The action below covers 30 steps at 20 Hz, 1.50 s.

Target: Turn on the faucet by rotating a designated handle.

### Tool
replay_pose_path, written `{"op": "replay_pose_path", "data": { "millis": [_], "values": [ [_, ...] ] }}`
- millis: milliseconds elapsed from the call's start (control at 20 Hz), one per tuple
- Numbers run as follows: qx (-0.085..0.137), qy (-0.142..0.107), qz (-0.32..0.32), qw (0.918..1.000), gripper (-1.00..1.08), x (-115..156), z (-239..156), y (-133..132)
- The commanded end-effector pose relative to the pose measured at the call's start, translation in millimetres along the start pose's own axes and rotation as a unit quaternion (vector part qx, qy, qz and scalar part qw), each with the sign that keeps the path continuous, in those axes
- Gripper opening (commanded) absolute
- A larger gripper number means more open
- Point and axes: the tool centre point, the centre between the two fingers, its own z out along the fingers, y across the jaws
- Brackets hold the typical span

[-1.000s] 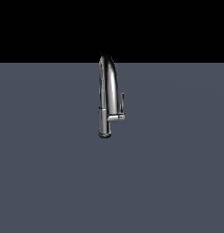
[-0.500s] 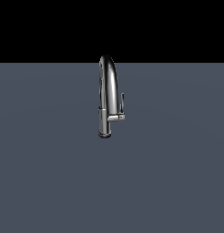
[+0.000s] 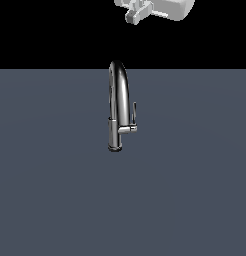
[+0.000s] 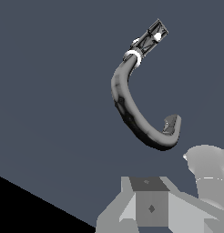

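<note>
Faucet (image 3: 116,107) is set upright mid-tabletop (image 3: 55,190), well in from every edge. Handle (image 3: 133,116) is carried upright on its side stub, toward the exterior view's right. End effector (image 3: 137,12) is seen high above, well apart, nothing held; opening cannot be told.

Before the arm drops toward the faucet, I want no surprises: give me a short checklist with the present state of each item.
1. Faucet upright on the surface: ok.
2. Handle visible and free, on the exterior view's right of the body: ok.
3. Gripper clear of the faucet, high above it: ok.
4. Gripper open enough for the handle: cannot tell, fingertips only at the edge of frame.
5. Handle seen from the wrist view: not ok, only the spout shows clearly.
</note>
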Motion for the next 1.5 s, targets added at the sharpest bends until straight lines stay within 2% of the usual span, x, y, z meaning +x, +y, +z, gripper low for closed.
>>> {"op": "replay_pose_path", "data": {
  "millis": [0, 350, 650, 900, 1200, 1450],
  "values": [
    [0.017, -0.022, 0.018, 0.9994, -1.00, 16.5, 2.7, -0.3],
    [0.067, -0.085, 0.071, 0.9915, -1.00, 63.7, 14.9, 1.7],
    [0.115, -0.145, 0.121, 0.9753, -1.00, 105.9, 31.9, 6.7],
    [0.157, -0.198, 0.167, 0.9531, -1.00, 142.1, 52.4, 13.0],
    [0.204, -0.256, 0.217, 0.9196, -1.00, 179.0, 81.4, 21.4],
    [0.233, -0.293, 0.250, 0.8931, -1.00, 200.5, 104.0, 27.0]
  ]
}}
